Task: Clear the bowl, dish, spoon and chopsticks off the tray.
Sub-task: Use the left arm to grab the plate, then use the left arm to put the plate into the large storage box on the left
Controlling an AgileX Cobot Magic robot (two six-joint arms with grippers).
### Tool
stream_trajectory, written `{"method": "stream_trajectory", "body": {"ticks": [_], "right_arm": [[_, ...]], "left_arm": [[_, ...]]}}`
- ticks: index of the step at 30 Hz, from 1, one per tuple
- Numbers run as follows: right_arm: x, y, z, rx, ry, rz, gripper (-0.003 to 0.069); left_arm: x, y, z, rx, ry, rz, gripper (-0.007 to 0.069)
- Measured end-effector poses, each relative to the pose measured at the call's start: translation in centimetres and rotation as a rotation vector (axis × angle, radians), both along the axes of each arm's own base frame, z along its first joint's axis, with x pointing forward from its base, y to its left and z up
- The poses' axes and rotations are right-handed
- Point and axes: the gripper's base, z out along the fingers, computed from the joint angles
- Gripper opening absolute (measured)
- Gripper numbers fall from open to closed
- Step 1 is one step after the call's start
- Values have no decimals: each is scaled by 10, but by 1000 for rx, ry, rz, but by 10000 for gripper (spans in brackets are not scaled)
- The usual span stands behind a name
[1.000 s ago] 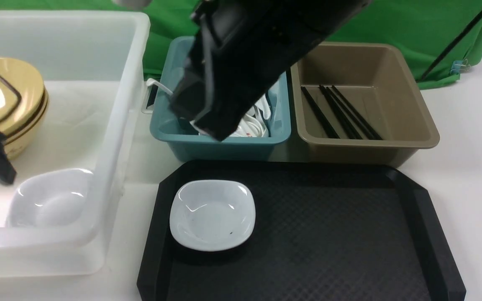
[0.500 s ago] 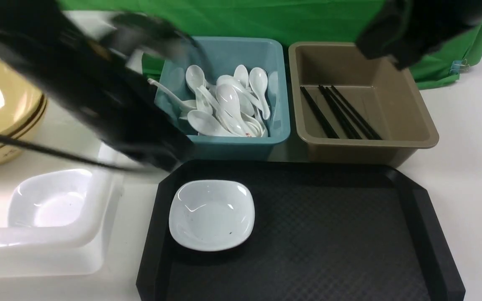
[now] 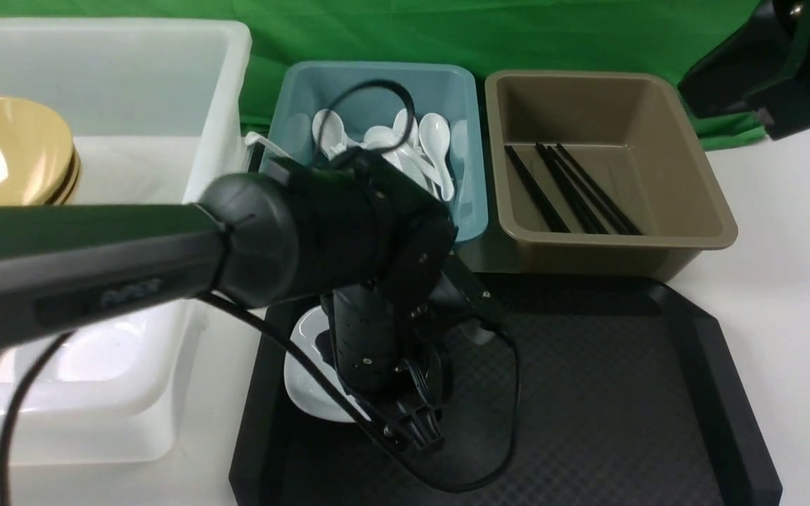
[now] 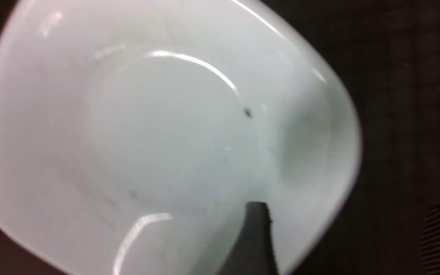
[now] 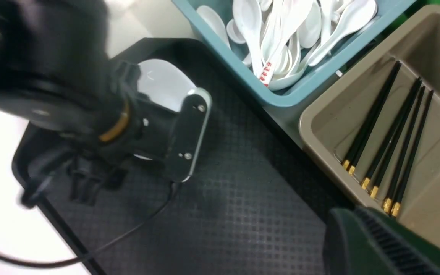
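The white square dish (image 3: 304, 365) sits at the back left of the black tray (image 3: 588, 393), mostly hidden by my left arm (image 3: 377, 330). In the left wrist view the dish (image 4: 147, 126) fills the frame. My left gripper (image 4: 349, 208) is open astride the dish's rim, with one finger (image 4: 256, 233) inside the dish and the other over the tray. The mustard-yellow bowl (image 3: 4, 151) lies in the white tub. The red-marked spoon (image 5: 267, 70) lies in the teal tub. Black chopsticks (image 3: 567, 190) lie in the brown tub. My right arm (image 3: 763, 63) is raised at the far right; only one finger (image 5: 376, 244) shows.
The white tub (image 3: 222, 84) at the left also holds another white dish (image 3: 95, 358). The teal tub (image 3: 463, 140) holds several white spoons. The brown tub (image 3: 693, 232) stands beside it, behind the tray. A green cloth hangs at the back.
My left arm has swung from the white tub across to the tray and come down over the dish. My right arm has pulled back from the teal tub to the far right.
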Motion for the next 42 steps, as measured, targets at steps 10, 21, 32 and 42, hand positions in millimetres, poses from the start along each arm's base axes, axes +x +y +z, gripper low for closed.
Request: {"method": "stream_trajectory", "body": {"ticks": [10, 21, 32, 42], "right_arm": [[-2, -1, 1, 2, -2, 0, 11], [-8, -5, 18, 55, -73, -8, 11], [-8, 17, 25, 222, -24, 125, 11], [17, 118, -14, 175, 113, 343, 11]], "left_arm": [[11, -4, -29, 46, -22, 33, 306], [7, -6, 68, -127, -127, 104, 11], [7, 109, 232, -339, -487, 464, 11], [19, 256, 166, -346, -267, 1107, 11]]}}
